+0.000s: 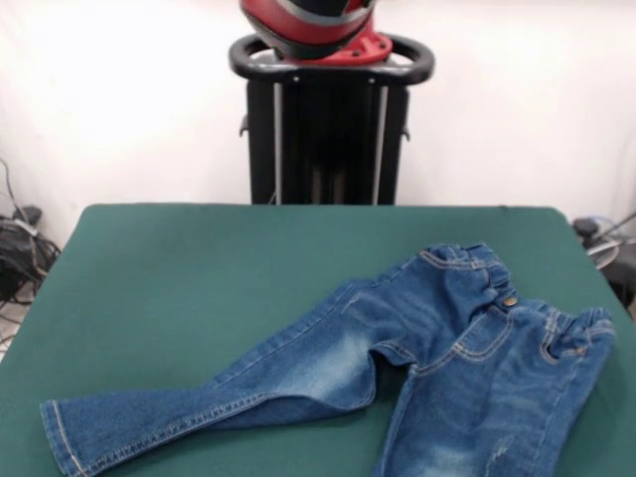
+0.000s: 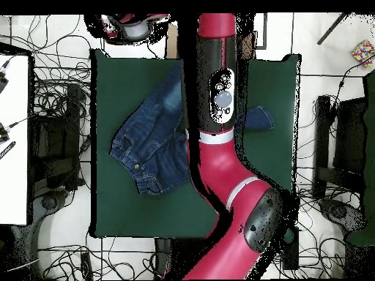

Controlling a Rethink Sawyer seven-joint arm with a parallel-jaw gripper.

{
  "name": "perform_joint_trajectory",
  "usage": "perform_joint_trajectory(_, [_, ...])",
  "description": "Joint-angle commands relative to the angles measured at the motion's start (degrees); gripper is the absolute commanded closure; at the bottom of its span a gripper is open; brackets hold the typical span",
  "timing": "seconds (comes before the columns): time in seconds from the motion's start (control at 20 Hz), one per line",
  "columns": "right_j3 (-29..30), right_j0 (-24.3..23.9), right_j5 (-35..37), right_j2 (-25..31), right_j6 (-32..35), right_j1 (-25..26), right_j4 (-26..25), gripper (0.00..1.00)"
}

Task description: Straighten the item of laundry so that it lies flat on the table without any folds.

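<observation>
The jeans lie on the green table at the near right. The gathered waistband is to the right. One leg stretches to the near left, its cuff by the table's corner, with a crease at the crotch. The other leg runs off the bottom edge. In the overhead view the jeans lie left of centre on the table. The red arm crosses above them and hides part of one leg, whose end shows right of the arm. No gripper shows in the front view.
The black pedestal stands behind the table's far edge. Cables lie on the floor around the table. A white surface stands at the left in the overhead view, and a coloured cube sits at the top right.
</observation>
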Motion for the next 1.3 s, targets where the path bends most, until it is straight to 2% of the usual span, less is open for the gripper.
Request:
perform_joint_trajectory(0.05, [-2.2, -0.2, -3.2, -19.7, 5.1, -2.6, 3.0, 0.0])
perform_joint_trajectory(0.25, [-5.3, 0.5, -4.1, -23.0, 1.7, -4.4, 5.4, 0.0])
perform_joint_trajectory(0.6, [-3.7, 0.4, -7.4, -27.9, 3.4, -6.1, 8.7, 0.0])
perform_joint_trajectory(0.95, [4.0, -2.5, -14.2, -33.4, 9.3, -6.2, 13.7, 0.0])
perform_joint_trajectory(1.3, [8.7, -4.5, -20.4, -39.2, 8.8, -6.9, 17.5, 0.0])
